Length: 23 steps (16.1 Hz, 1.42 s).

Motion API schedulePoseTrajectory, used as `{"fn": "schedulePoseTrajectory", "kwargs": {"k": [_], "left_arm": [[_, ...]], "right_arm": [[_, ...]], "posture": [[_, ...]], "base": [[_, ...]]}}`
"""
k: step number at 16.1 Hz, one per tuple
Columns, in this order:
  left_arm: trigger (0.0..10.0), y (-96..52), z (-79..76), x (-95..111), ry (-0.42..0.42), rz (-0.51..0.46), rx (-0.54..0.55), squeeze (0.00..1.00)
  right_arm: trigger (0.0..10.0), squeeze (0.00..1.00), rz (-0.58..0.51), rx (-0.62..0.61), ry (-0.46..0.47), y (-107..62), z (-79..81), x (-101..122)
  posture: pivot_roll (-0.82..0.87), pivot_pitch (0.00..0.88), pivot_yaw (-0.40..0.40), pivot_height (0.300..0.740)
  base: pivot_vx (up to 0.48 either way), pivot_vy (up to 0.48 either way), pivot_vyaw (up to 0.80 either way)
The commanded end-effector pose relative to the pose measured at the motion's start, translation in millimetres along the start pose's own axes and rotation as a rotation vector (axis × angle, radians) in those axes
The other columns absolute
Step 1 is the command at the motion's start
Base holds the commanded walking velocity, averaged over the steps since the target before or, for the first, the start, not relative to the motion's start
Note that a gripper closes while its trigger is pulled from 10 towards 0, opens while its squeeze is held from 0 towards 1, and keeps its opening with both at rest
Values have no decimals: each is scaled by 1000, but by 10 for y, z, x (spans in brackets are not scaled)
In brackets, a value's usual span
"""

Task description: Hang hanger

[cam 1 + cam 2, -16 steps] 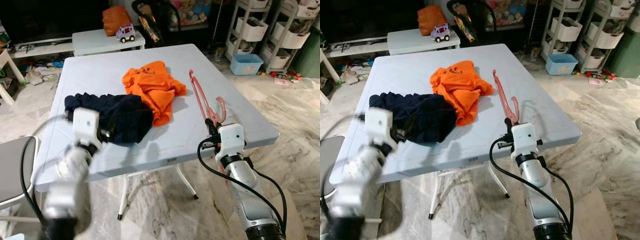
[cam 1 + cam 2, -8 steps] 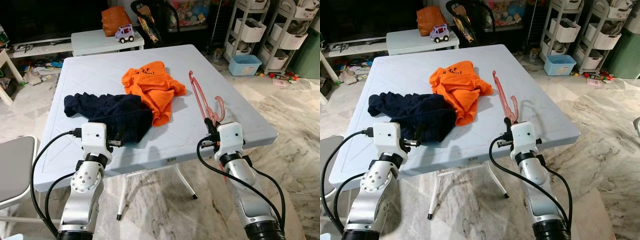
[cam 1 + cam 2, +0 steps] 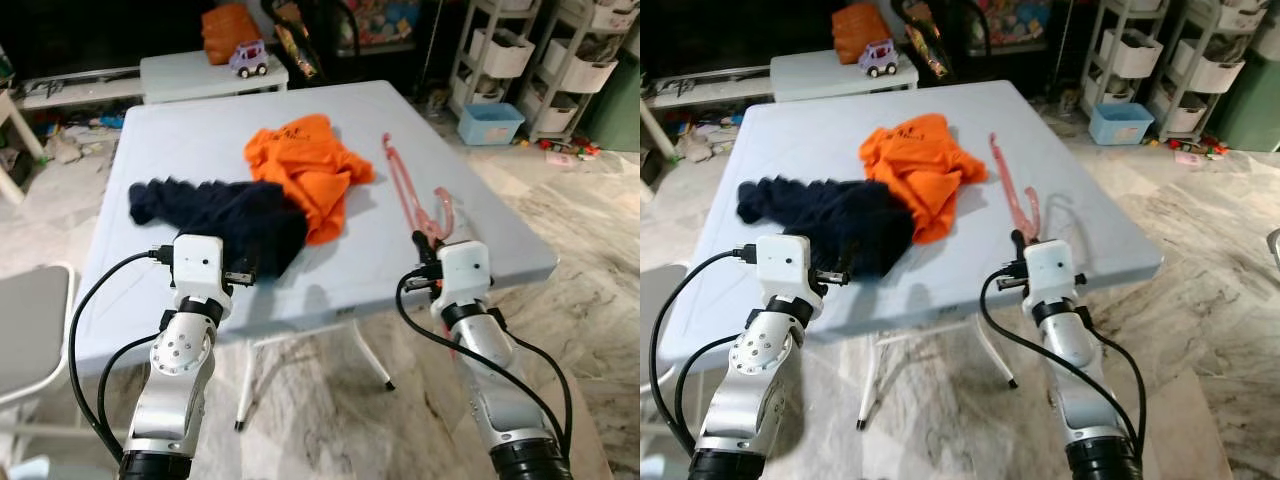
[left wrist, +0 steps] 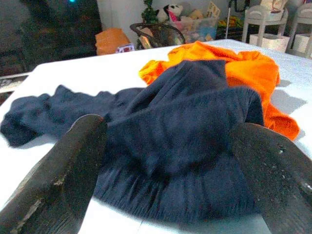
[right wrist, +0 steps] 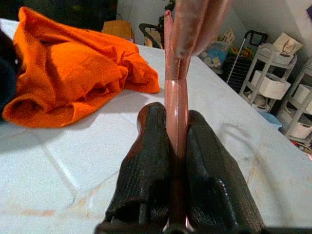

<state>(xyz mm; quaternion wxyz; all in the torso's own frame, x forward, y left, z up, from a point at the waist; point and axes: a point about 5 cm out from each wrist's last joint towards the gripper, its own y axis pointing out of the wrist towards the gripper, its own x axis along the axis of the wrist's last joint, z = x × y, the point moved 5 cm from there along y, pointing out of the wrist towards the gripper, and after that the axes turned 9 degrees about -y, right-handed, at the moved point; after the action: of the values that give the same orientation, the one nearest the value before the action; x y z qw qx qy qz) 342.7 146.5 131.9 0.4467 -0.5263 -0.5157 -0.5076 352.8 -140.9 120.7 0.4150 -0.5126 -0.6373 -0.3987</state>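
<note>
Right gripper (image 5: pixel 178 161) is clamped tight on the pink hanger (image 3: pixel 412 196), both black fingers pinching its thin bar, and the hanger rises from the grip over the near right edge of the pale blue table (image 3: pixel 200 150), hook end curling just above the wrist. Left gripper (image 4: pixel 165 161) stands spread wide, holding nothing, its fingers (image 4: pixel 63 170) framing the near edge of the navy garment (image 3: pixel 225 212) at the table's front left. The navy heap touches and partly overlaps the orange shirt (image 3: pixel 305 170) lying mid-table, with the hanger just beside the shirt on its right.

Containers now: white shelf racks (image 3: pixel 500 50) at the far right hold white bins, contents not readable, and a light blue tub (image 3: pixel 488 123) sits on the floor by them. A low side table (image 3: pixel 200 70) behind carries a toy car (image 3: pixel 247 58) and an orange bag (image 3: pixel 228 22).

Both silver forearms reach up from below, wrists level with the table's front edge, cables looping from each.

Compared with half a second ago, both grippers sit much as they were, the right one still locked on the hanger; the camera has shifted a little and the picture is slightly blurred.
</note>
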Motion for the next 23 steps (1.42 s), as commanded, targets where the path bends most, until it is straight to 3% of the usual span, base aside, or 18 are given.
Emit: {"fn": "schedulePoseTrajectory", "kwargs": {"k": [1,8,10,14,18,23], "left_arm": [[10000,4,-2,-3,14,5,-2,0],[10000,0,-22,-20,10,9,-17,0],[10000,-6,-120,-33,-39,13,-109,0],[10000,-12,-138,-106,-73,39,-130,0],[10000,-33,-80,-335,-138,108,-111,0],[10000,-151,10,-867,-122,267,-94,0]], "right_arm": [[10000,0,79,27,20,-53,92,-195],[10000,0,87,21,19,-69,78,-225],[10000,0,87,14,17,-67,70,-228],[10000,0,95,-3,15,-88,29,-254],[10000,0,118,-11,13,-105,5,-316],[10000,0,256,-50,67,-171,3,-669]], "posture": [[-117,0,25,740],[-120,0,28,740],[-126,0,31,740],[-133,0,31,740],[-137,0,28,740],[-133,0,19,740]], "base": [[-480,0,0],[-392,0,0],[0,0,0],[0,0,0],[0,0,0],[0,0,0]]}}
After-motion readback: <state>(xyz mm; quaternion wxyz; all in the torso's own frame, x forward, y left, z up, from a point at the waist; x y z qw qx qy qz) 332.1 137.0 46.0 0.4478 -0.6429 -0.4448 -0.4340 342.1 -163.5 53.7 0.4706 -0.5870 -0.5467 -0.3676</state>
